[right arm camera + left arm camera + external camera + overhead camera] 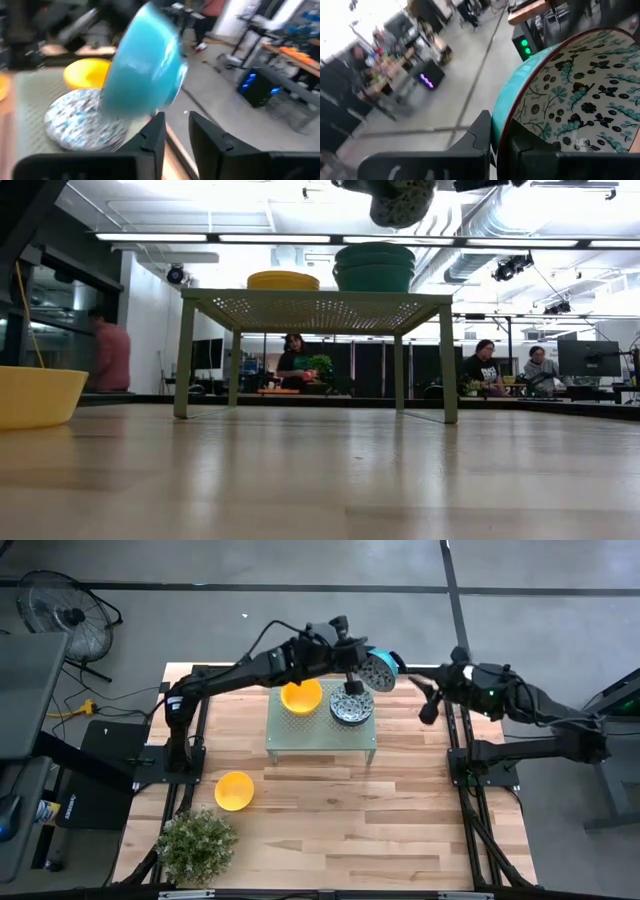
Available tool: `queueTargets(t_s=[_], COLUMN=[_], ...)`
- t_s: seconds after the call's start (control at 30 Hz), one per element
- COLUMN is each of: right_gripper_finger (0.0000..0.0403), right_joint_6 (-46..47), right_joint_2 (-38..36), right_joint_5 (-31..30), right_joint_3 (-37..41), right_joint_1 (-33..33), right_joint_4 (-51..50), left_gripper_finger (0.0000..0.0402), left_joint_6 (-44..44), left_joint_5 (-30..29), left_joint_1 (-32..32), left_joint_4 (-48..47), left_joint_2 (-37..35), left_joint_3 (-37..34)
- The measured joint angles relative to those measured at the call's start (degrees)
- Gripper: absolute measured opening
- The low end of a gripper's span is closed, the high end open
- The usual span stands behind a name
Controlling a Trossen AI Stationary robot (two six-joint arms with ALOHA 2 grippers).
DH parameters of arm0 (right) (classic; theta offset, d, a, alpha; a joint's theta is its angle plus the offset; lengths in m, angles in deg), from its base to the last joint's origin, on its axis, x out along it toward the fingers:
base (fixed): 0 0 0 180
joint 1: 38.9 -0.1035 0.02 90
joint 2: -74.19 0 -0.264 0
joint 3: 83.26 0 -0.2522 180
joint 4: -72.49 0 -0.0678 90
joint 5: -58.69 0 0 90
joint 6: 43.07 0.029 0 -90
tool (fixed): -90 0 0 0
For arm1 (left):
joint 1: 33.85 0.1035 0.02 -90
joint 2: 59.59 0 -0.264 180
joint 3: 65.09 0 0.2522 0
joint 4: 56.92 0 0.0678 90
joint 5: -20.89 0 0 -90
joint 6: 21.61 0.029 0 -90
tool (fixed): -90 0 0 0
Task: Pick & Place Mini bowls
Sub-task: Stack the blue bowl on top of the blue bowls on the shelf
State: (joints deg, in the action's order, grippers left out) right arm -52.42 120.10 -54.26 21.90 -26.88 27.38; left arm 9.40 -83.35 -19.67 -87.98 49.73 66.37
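A patterned mini bowl [379, 669] with a teal outside [142, 65] hangs tipped on its side over the far right corner of the pale green stand [320, 735]. My left gripper [362, 662] is shut on it. My right gripper [425, 695] stands open just to the bowl's right, nothing between its fingers [156, 134]. On the stand sit a yellow mini bowl [301, 696] and a stack of patterned mini bowls [351, 706], both resting on their bases. Another yellow mini bowl [234, 790] sits on the table at the near left. My left gripper pinches the patterned bowl's rim [504, 117], one finger [481, 134] on the teal outside and the other [527, 145] on the patterned inside. The fingers reach in about level from the table's left. The bowl is lifted clear of the stand, standing on edge.
A leafy potted plant [197, 843] stands at the table's near left corner. In the low view the stand's legs [184, 360] leave open room beneath its top. People sit and stand in the room beyond the table's far edge.
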Motion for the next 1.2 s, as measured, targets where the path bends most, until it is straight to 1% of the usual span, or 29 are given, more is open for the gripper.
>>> queueTargets(t_s=[0.07,0.13,0.3,0.33,0.4,0.47,0.63,0.7,0.83,0.9,0.97,1.0,1.07,1.1,1.17,1.2], right_gripper_finger=[0.0091,0.0103,0.0112,0.0112,0.0112,0.0112,0.0113,0.0113,0.0113,0.0113,0.0113,0.0113,0.0113,0.0113,0.0113,0.0113], right_joint_6=[1.24,3.25,7.76,8.76,10.83,12.52,16.89,19.26,25.0,27.39,29.47,30.12,30.38,30.24,29.71,29.21], right_joint_2=[-1.01,-1.7,-2.82,-2.82,-2.77,-2.82,-2.82,-2.82,-2.85,-2.82,-2.87,-2.86,-2.85,-2.85,-2.87,-2.85], right_joint_5=[1.08,1.19,2.11,2.49,3.15,3.96,4.43,4.07,2.52,1.54,0.15,-0.82,-2.35,-3.01,-4.15,-4.25], right_joint_3=[0.01,0.02,0.01,0.01,0.02,0.02,0.02,0.02,0.02,0.02,0.02,0.02,0.02,0.02,0.02,0.02], right_joint_1=[-0.16,-0.1,-0.14,-0.14,-0.11,-0.1,-0.14,-0.1,-0.1,-0.1,-0.1,-0.1,-0.09,-0.01,-0.01,-0.01], right_joint_4=[-2.39,-3.9,-7.01,-7.77,-9.23,-10.91,-14.13,-15.57,-18.66,-20.5,-22.33,-23.1,-24.22,-24.34,-24.34,-24.34], left_gripper_finger=[0.0007,0.0007,0.0007,0.0007,0.0007,0.0007,0.0007,0.0007,0.0007,0.0007,0.0007,0.0007,0.0007,0.0007,0.0007,0.0007], left_joint_6=[-3.29,-4.58,-9.64,-10.88,-14.19,-16.9,-22.89,-25.12,-30.66,-32.84,-35.69,-36.86,-37.79,-38.88,-41.3,-42.25], left_joint_5=[-0.13,-0.57,0.72,1.98,6.72,11.82,19.92,22.55,25.76,26.47,28.65,30.08,32.34,33.28,33.33,33.23], left_joint_1=[0.19,0.21,0.46,0.92,2.24,4.12,7.56,8.26,8.71,8.67,8.16,8.07,8.48,8.48,7.92,7.96], left_joint_4=[-4.58,-9.89,-27.29,-30.99,-38.26,-43.01,-47.25,-46.52,-45.55,-47.06,-45.79,-45.75,-50.05,-50.09,-47.77,-48.29], left_joint_2=[-0.19,-0.23,-0.23,-0.23,-0.23,-0.32,-0.12,-0.06,1.55,2.61,4.21,4.51,4.6,4.7,6.2,6.67], left_joint_3=[2.39,4.54,11.02,12.45,15.37,17.38,16.47,16.43,16.72,16.29,16.57,16.59,16.45,16.43,16.83,16.7])
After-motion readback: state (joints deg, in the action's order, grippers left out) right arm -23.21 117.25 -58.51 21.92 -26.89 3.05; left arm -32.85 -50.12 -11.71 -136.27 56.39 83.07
